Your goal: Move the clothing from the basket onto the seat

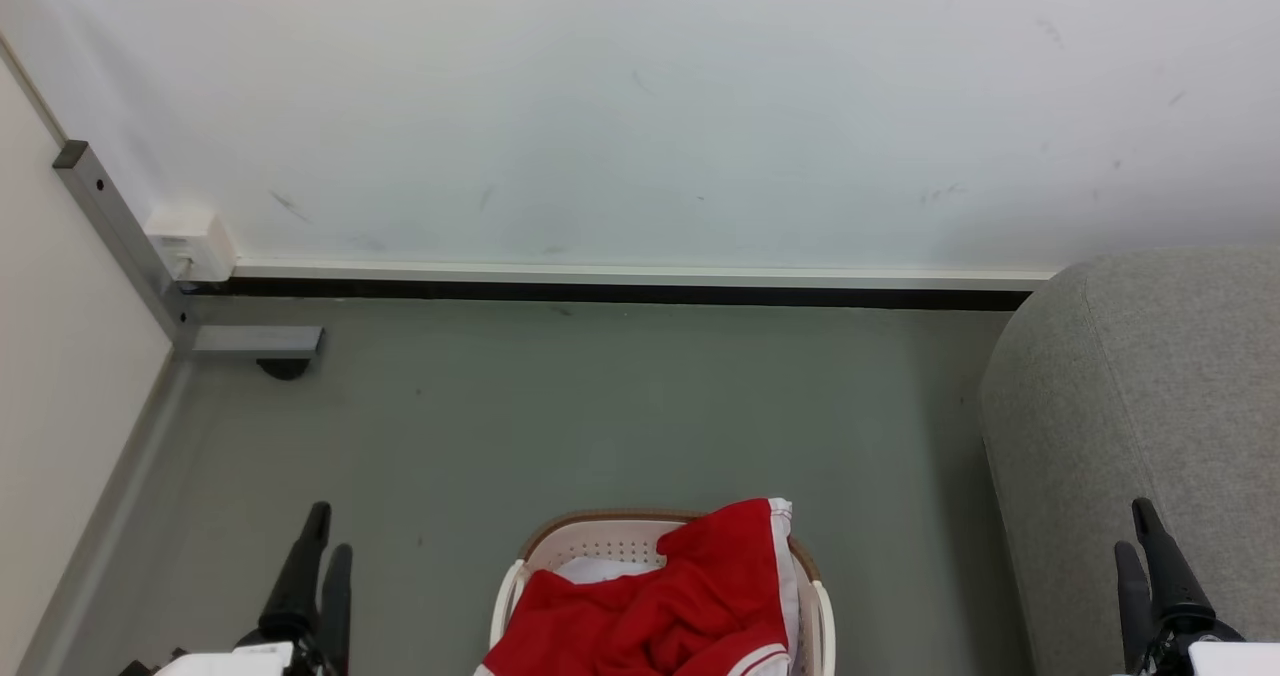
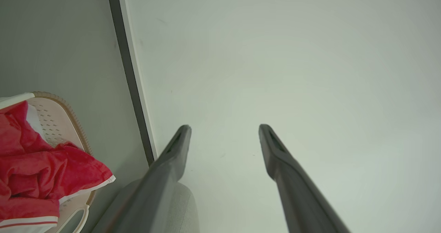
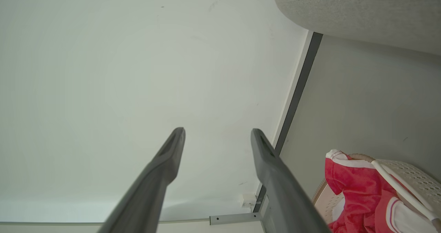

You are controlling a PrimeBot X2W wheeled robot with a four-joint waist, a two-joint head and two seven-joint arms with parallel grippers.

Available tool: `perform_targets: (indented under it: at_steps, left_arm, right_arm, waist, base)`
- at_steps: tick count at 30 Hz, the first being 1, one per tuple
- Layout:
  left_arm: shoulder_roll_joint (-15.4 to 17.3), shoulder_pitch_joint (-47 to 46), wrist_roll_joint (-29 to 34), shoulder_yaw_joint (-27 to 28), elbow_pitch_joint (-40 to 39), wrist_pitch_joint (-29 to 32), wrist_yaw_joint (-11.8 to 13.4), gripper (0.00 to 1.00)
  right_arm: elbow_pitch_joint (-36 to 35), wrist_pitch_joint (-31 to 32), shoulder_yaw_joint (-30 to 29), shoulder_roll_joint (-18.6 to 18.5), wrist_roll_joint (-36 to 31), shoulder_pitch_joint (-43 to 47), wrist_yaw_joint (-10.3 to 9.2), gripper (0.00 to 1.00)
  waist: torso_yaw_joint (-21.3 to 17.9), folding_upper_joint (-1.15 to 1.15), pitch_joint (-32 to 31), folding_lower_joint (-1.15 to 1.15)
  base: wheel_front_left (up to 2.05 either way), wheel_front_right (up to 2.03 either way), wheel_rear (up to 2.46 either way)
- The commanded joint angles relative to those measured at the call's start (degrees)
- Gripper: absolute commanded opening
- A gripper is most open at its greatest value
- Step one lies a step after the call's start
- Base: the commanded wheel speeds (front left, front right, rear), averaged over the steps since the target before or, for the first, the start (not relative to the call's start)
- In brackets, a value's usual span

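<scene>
On the floor (image 1: 600,406) just ahead of the robot, the basket (image 1: 560,541) sits low in the head view with the red clothing (image 1: 670,596) heaped inside it. One white-hemmed fold is thrown over the rim on the far right side. The seat (image 1: 1130,436) stands to the right, with a strip of bare floor between it and the basket. The left hand (image 1: 331,528) hovers out to the basket's left and the right hand (image 1: 1132,526) out to its right, in front of the seat. Both have fingers apart and nothing between them, and both point towards the wall (image 1: 640,106), not down at the load. Nothing has reached the seat, so I judge the task barely begun. The risks lie in the first pinch. The garments look bunched together, so lifting one could drag another over the rim and drop it on the floor. A little pale lining (image 1: 595,568) shows beside the red cloth, and a deep or careless grab could catch it and haul the light basket up or tip it. A shallow grip on a hem could slip during the carry across the gap, and the garment would fall short of the seat.
</scene>
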Motion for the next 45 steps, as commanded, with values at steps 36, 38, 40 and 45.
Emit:
perform_targets:
  at_steps: [36, 38, 40, 45]
  left_arm:
    - [0.64, 0.05, 41.68, -8.17, -3.79, -9.03, 7.64, 1.00]
    - [0.75, 0.15, 43.98, -8.71, -4.16, -9.40, 8.13, 1.00]
    - [0.86, 0.29, 45.96, -9.23, -4.55, -9.78, 8.61, 1.00]
    - [1.52, 0.50, 50.59, -10.84, -5.64, -10.77, 9.69, 1.00]
  right_arm:
    - [-6.62, -9.32, 5.60, -4.21, -46.06, 1.91, -0.04, 1.00]
    - [-6.67, -9.73, 5.80, -4.32, -48.01, 2.06, -0.04, 1.00]
    - [-6.69, -10.13, 6.04, -4.43, -49.94, 2.16, -0.04, 1.00]
    - [-6.51, -11.06, 6.42, -4.52, -54.16, 2.32, -0.05, 1.00]
  waist:
    - [-0.12, 0.00, 0.17, 0.00]
    - [-0.14, 0.00, 0.17, 0.00]
    - [-0.16, 0.00, 0.19, 0.00]
    - [-0.22, 0.00, 0.22, 0.00]
  base:
    - [0.00, 0.00, 0.00]
    - [0.00, 0.00, 0.00]
    - [0.00, 0.00, 0.00]
    - [0.00, 0.00, 0.00]
